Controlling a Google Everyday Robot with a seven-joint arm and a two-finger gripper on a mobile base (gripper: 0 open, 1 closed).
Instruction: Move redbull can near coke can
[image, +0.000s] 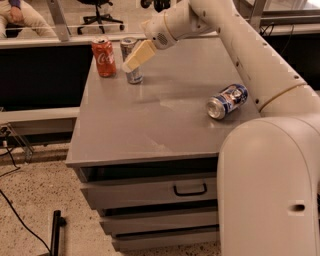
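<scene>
Gripper (134, 59) at the far left of the grey table, right against the redbull can.

Surface: flat grey metal table top (150, 125) on a cabinet of grey drawers (150, 192), the upper one with a black handle. Speckled beige floor (30, 200) below, and a black office chair (97, 15) behind the table. Tall slim silver-grey redbull can (134, 76) stands upright near the far left corner, just beside the red coke can (104, 57) with white script; a small gap separates them. Cream-coloured gripper reaches down from the white arm (240, 55) and crosses the front of the redbull can's middle; grip or release cannot be told. Wider blue-and-white can (227, 101) lies on its side, well apart at the right edge.
</scene>
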